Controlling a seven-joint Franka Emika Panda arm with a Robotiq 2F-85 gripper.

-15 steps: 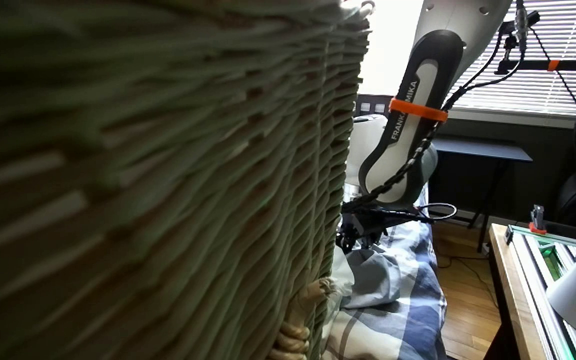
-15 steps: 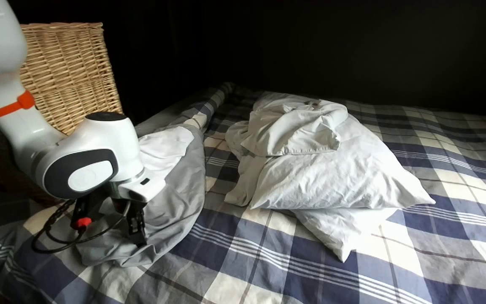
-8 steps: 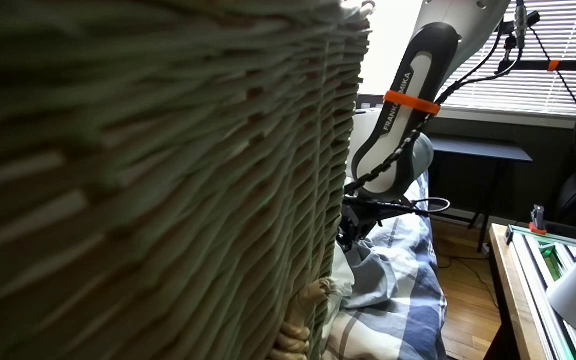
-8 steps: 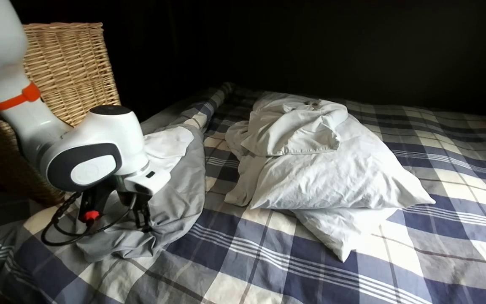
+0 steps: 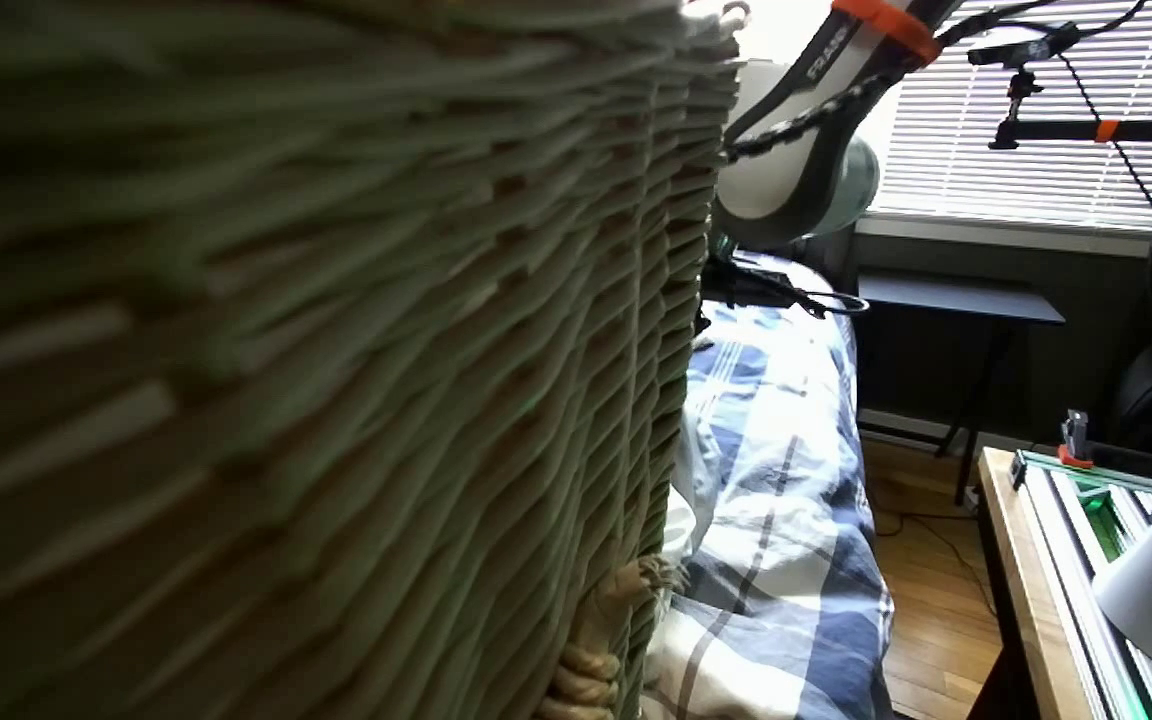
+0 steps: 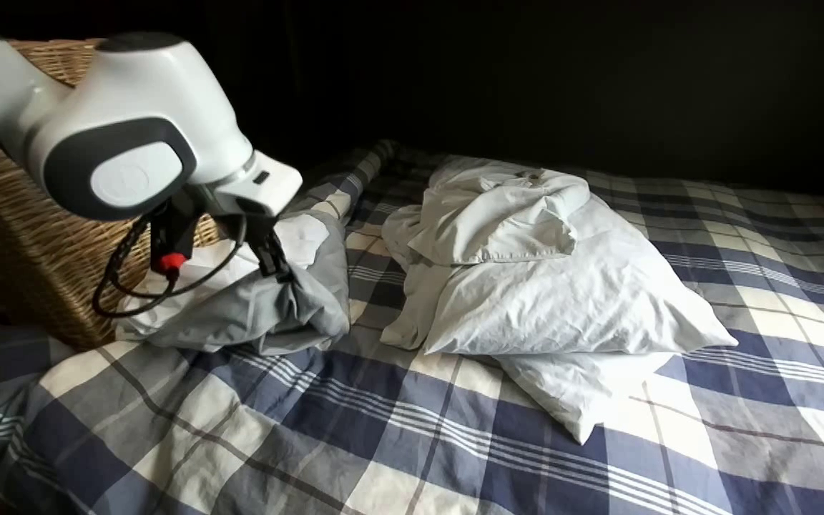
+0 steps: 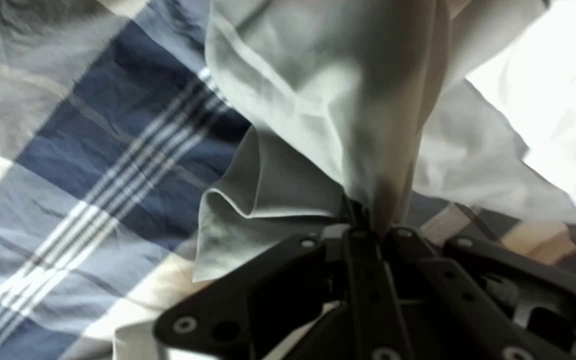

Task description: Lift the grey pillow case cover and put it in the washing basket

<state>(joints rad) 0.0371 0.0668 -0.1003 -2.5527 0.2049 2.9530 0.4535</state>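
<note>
The grey pillow case cover [image 6: 240, 318] hangs partly raised from my gripper [image 6: 282, 275] in an exterior view, its lower part resting on the bed. In the wrist view a bunched fold of the grey pillow case cover [image 7: 313, 90] runs into my gripper [image 7: 375, 215], whose jaws are shut on it. The wicker washing basket [image 6: 26, 257] stands on the bed behind and beside the arm. Its woven wall fills much of an exterior view as the near washing basket [image 5: 386, 350], hiding most of the gripper and cover there. The basket's inside is out of view.
White cloth [image 6: 305, 237] lies against the grey cover. Several white pillows and covers [image 6: 562, 307] are piled farther along the plaid bedspread [image 6: 383, 458]. Beside the bed are a wooden desk [image 5: 1021, 560], a dark table [image 5: 956, 298] and a mounted camera [image 5: 1021, 50].
My gripper has shut on the grey cover and risen, moving away from the bed's front edge. The cover's near end has been pulled up and back, baring plaid bedspread.
</note>
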